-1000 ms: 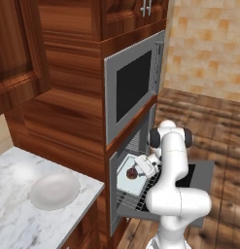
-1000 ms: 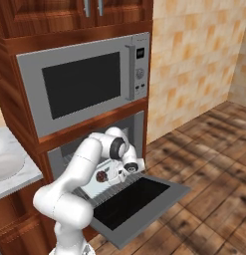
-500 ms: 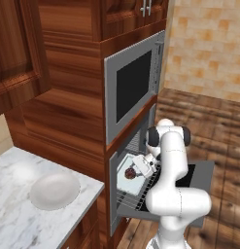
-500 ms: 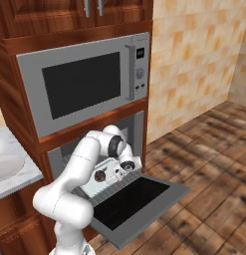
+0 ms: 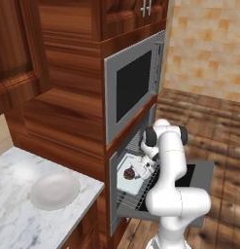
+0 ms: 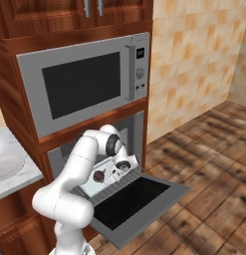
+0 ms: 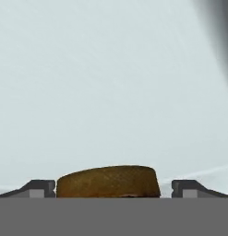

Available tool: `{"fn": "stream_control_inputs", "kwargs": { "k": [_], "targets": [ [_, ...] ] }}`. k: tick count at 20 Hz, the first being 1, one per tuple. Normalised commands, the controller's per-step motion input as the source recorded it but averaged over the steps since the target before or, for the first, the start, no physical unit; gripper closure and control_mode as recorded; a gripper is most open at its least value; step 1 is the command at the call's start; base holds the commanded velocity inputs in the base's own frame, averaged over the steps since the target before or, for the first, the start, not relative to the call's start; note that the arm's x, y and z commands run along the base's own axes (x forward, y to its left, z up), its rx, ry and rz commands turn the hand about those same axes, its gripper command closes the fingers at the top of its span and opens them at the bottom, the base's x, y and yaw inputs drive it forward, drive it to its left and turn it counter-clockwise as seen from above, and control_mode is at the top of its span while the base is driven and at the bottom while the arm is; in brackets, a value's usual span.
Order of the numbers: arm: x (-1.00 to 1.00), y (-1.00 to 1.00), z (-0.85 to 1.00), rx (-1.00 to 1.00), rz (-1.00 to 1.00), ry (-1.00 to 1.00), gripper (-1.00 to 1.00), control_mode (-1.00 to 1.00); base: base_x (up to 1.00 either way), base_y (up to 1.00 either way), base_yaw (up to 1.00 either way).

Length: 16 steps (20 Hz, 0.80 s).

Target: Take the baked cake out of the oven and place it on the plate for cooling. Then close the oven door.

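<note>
Left base view first: we've got the arm reaching down into the oven (image 5: 133,165), with its fingers (image 5: 140,171) parked right at the baked cake (image 5: 129,173). That little dark brown lump sits on a pale baking tray (image 5: 125,181), which rests on the wire rack (image 5: 126,198) just below and in front of the fingers. The oven door (image 5: 199,182) hangs dropped open behind the arm, away from the fingers. Way off to the far side of the fingers, on the marble surface (image 5: 14,219), we see the plate (image 5: 54,190), nothing on it. The microwave (image 5: 133,90) sits straight above the fingers.

Right base view: same deal from the other side. We see the fingers (image 6: 105,174) low in the oven (image 6: 94,154) mouth, the cake (image 6: 98,176) just beside them on the tray (image 6: 92,185). The door (image 6: 139,199) lies flat and open, dark window up, stretching out toward the room away from the fingers. The microwave (image 6: 84,87) is above them.

Hand view: here we're looking straight along the fingers (image 7: 113,186), and the two tips stand wide apart with the cake (image 7: 108,181) sitting right between them. There's a gap on each side, so we'd say they aren't pinching it. Beyond the fingers it's all pale tray (image 7: 111,83).
</note>
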Motion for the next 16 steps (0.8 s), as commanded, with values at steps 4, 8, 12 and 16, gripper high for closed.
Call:
{"fn": "stream_control_inputs", "kwargs": {
  "k": [4, 8, 12, 16],
  "targets": [
    [-0.02, 0.06, -0.06, -0.07, -0.03, -0.01, 1.0, -1.0, 0.0, 0.0, 0.0],
    [0.0, 0.03, 0.06, 0.0, -0.08, 0.0, 1.0, -1.0, 0.0, 0.0, 0.0],
    [-0.27, -0.09, 0.6, 0.0, -0.1, 0.0, 1.0, -1.0, 0.0, 0.0, 0.0],
    [-0.77, -0.22, 0.98, 0.0, -0.07, -0.03, 1.0, -1.0, 0.0, 0.0, 0.0]
  ]
}}
